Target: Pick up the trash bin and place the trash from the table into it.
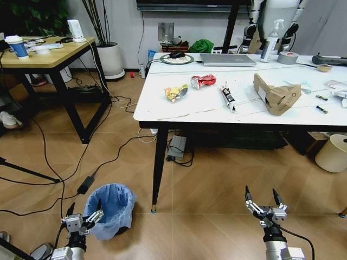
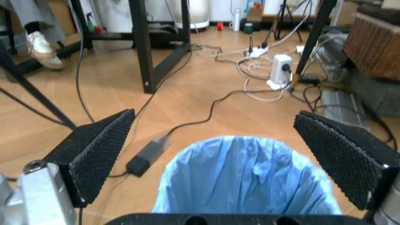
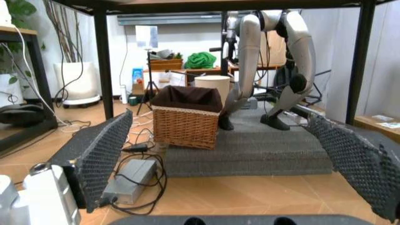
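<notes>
Standing on the floor at near left, the trash bin [image 1: 113, 209] is touching nothing; the left gripper [image 1: 83, 210] is hovering just beside it, fingers spread wide, holding nothing. Snack wrappers [image 1: 176, 92] are lying on the table [image 1: 162, 111]. At near right, the right gripper [image 1: 262, 196] is hanging spread and empty.

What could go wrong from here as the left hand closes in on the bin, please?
The trash bin shows mostly loose blue liner at its rim, so the open left hand may pinch just plastic and the bin could slip or tip. A black power adapter and its cable lie on the floor right beside the bin and might snag as it lifts. The bin also stands near the table's leg, which it could bump. The right hand hangs open, low over the floor.
</notes>
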